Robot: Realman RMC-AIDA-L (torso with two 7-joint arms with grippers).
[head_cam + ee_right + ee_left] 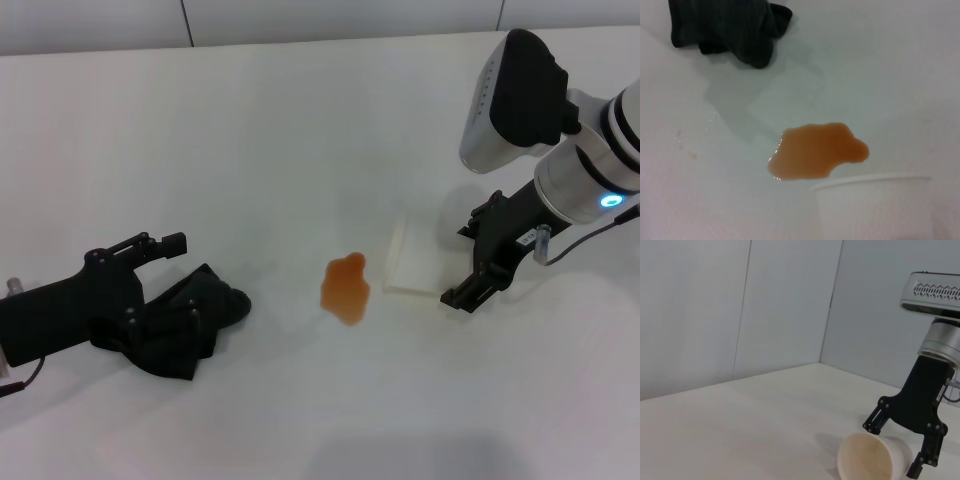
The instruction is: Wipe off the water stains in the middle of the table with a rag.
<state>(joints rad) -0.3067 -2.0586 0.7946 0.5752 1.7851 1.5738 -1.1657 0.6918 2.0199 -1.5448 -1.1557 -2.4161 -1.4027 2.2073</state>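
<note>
On the white table (300, 120) we see an orange-amber puddle — the water stains (345, 289) — lying near the middle, untouched. Just to its right a whitish plastic cup (413, 262) lies tipped on its side, its mouth toward the puddle. The right gripper (478, 262) stands behind the cup's base, jaws spread wide on either side of it; whether they touch it we cannot tell. Well to the left of the puddle sits the rag (195, 320) — a lumpy black cloth on the table. The left gripper (160, 300) is down on it, and its jaws are wide open.
</note>
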